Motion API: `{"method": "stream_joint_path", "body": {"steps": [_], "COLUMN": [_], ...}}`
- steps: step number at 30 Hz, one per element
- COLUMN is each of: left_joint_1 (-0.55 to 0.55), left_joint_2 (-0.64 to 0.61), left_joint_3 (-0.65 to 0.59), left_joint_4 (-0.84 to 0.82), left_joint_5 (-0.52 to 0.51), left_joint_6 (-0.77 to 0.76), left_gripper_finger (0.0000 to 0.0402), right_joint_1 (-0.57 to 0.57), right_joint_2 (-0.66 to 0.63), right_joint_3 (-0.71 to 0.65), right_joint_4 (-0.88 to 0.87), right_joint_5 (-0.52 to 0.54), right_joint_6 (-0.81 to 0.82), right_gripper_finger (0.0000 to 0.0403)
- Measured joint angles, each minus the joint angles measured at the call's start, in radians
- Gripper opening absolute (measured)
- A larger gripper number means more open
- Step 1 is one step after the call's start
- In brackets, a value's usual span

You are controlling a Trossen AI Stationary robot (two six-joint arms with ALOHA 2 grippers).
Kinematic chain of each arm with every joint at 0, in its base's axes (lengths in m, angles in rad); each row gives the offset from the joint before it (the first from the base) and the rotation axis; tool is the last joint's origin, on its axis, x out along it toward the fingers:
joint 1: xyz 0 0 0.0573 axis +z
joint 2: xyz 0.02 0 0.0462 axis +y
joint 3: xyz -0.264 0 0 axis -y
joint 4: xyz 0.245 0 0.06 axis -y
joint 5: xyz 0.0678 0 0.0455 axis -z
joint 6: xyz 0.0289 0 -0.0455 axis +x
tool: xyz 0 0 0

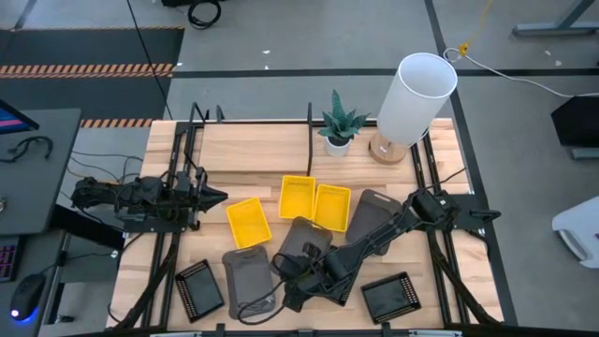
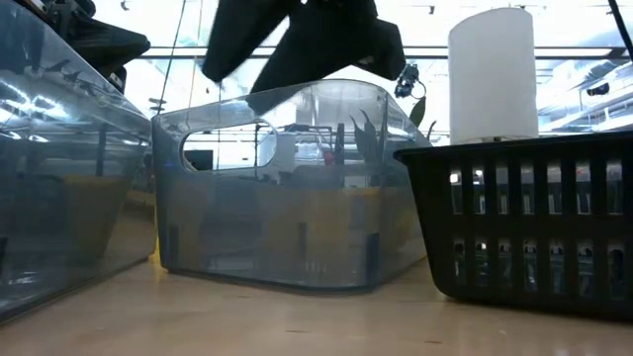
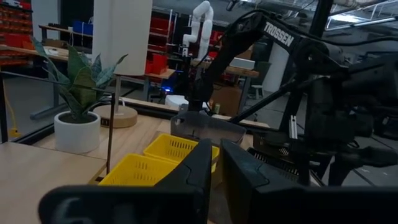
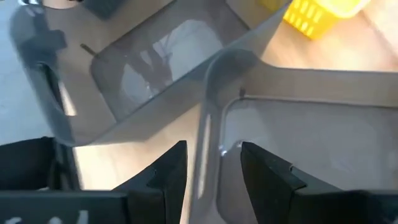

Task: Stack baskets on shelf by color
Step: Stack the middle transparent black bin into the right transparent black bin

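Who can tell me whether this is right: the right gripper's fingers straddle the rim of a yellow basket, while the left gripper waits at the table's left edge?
One detail is wrong. The right wrist view shows the right gripper straddling the rim of a grey basket, not a yellow one. The left gripper does wait at the table's left edge.

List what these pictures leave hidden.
- High view: which of the grey baskets the right gripper straddles; its own wrist covers the fingertips.
- Low view: most detail behind the near grey and black basket walls.
- Left wrist view: whatever lies behind the right arm.
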Motion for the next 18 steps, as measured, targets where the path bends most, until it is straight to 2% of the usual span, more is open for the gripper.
{"method": "stream_joint_path", "body": {"steps": [9, 18], "left_joint_1": [0.0, 0.0], "left_joint_2": [0.0, 0.0], "left_joint_3": [0.0, 0.0], "left_joint_4": [0.0, 0.0], "left_joint_5": [0.0, 0.0], "left_joint_6": [0.0, 0.0], "left_gripper_finger": [0.003, 0.0039], "right_joint_1": [0.004, 0.02], "right_joint_2": [0.0, 0.0], "right_joint_3": [-0.011, -0.012], "right_joint_4": [0.031, 0.054], "right_joint_5": [0.025, 0.083], "right_joint_6": [-0.017, -0.014], "right_gripper_finger": [0.0155, 0.0155]}}
